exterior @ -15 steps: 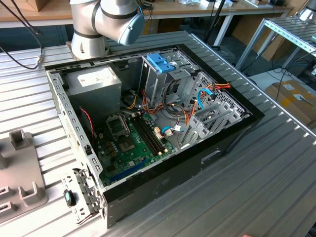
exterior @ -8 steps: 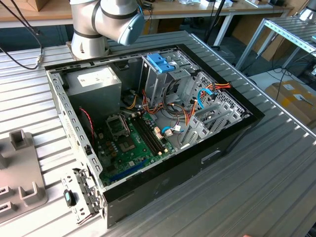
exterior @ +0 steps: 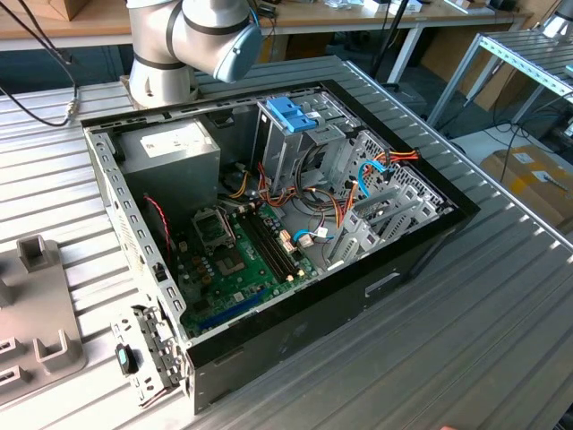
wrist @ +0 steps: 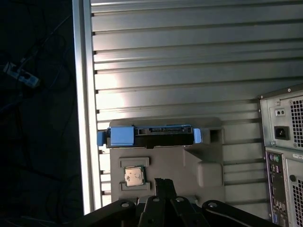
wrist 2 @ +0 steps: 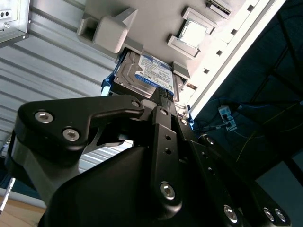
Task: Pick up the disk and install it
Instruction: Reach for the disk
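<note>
Disk [wrist: 150,137]: slotted in grey holder [wrist: 203,168], at the holder's end away from gripper [wrist: 163,183]; long axis crosswise to approach. Fingers [wrist: 160,185] pressed together, empty, above holder.

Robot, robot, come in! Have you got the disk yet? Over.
Gripper short of the disk, not touching it. Disk propped in its grey holder. Nothing seen in the way. Over.
</note>
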Robot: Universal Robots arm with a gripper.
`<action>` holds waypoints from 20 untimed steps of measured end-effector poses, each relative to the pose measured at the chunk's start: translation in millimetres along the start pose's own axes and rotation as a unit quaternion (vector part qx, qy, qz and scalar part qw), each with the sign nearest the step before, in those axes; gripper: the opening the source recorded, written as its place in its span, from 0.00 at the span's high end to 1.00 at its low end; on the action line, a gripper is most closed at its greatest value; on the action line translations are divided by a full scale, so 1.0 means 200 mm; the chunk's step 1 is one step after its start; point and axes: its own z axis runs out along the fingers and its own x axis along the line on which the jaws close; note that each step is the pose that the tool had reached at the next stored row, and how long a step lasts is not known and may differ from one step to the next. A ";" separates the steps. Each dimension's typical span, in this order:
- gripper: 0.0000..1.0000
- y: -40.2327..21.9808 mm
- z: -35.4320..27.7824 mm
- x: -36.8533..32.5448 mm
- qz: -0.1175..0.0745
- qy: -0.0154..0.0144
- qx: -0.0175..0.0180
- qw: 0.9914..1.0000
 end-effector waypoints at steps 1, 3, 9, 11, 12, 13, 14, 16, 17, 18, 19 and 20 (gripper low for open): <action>0.89 0.000 0.002 0.002 0.000 0.000 0.000 1.000; 0.89 0.001 0.006 0.006 0.000 0.000 0.000 1.000; 0.89 0.000 0.015 0.022 0.000 0.000 0.000 1.000; 0.89 0.000 0.017 0.026 0.000 0.000 0.000 1.000; 0.89 0.000 0.018 0.027 0.000 0.000 0.000 1.000; 0.89 0.000 0.018 0.028 0.000 0.000 0.000 1.000; 0.89 0.000 0.019 0.028 0.000 0.000 0.000 1.000; 0.89 0.000 0.019 0.028 0.000 0.000 0.000 1.000; 0.89 0.000 0.019 0.028 0.000 0.000 0.000 1.000; 0.89 0.000 0.019 0.028 0.000 0.000 0.000 1.000; 0.89 0.000 0.020 0.028 0.000 0.000 0.000 1.000; 0.89 0.000 0.020 0.028 0.000 0.000 0.000 1.000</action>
